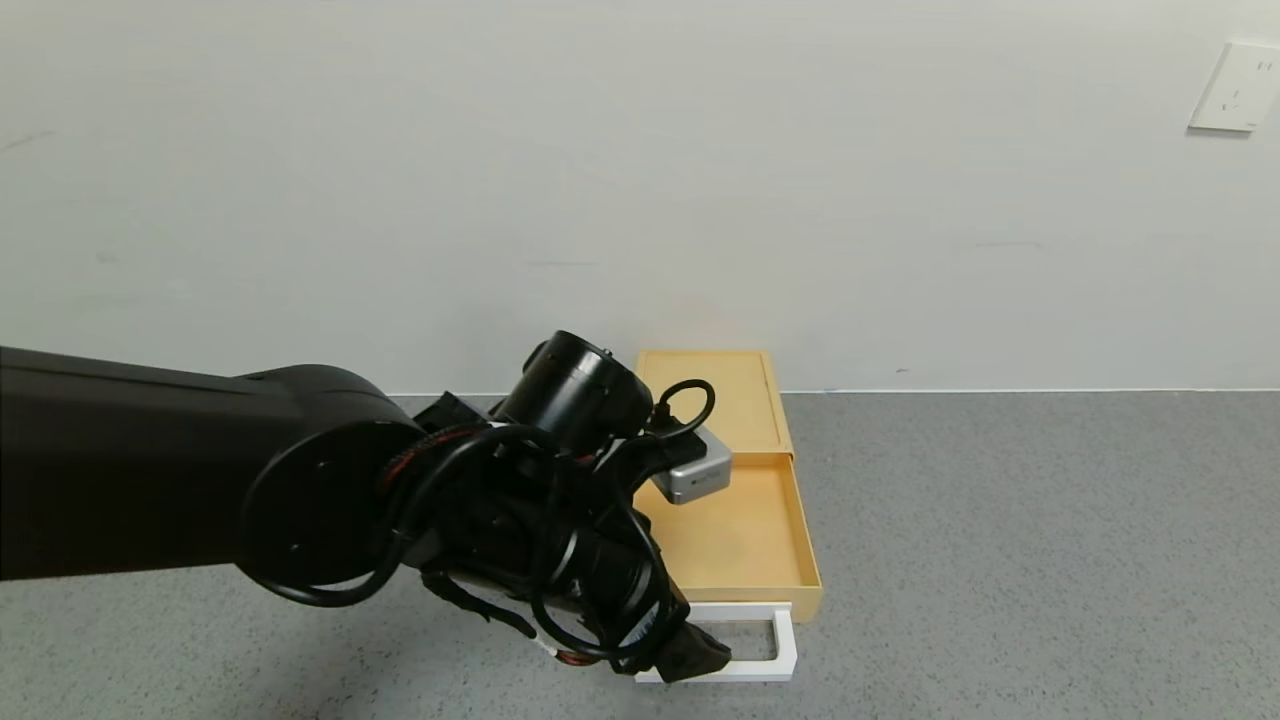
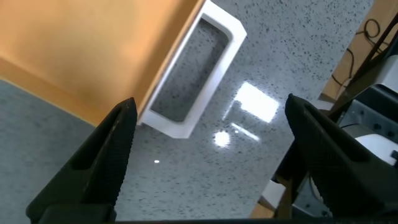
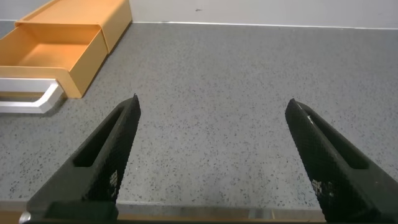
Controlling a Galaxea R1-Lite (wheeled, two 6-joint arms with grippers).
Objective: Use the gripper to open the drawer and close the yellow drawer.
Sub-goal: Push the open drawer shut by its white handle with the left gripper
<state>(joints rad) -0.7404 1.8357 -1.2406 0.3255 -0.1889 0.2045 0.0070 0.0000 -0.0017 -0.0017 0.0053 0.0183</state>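
1. Drawer [image 1: 735, 525] stands pulled out of its flat yellow case [image 1: 715, 395], which sits back against the wall [image 1: 640, 180]; the tray's inside is bare.
2. White loop handle [image 1: 770, 645] juts from the drawer's front edge, on the side away from the case, and lies low over the floor [image 1: 1000, 560].
3. Left gripper [image 2: 208, 165] hangs well above the handle, its fingers [image 2: 102, 165] spread wide apart and holding nothing (from the head view its tip overlaps the handle's corner; it does not touch it).
4. Seen from the left wrist, the handle and the drawer's front corner lie well beyond the fingertips, not between them.
5. Right gripper [image 3: 211, 162] is well apart from the drawer, to its right, well above the floor, its fingers also wide apart and empty.
6. To the drawer's right the grey speckled floor runs open; on its left the black left arm [image 1: 200, 470] crowds the space.
7. A wall socket [image 1: 1237, 88] sits high on the pale wall, far right of the case.
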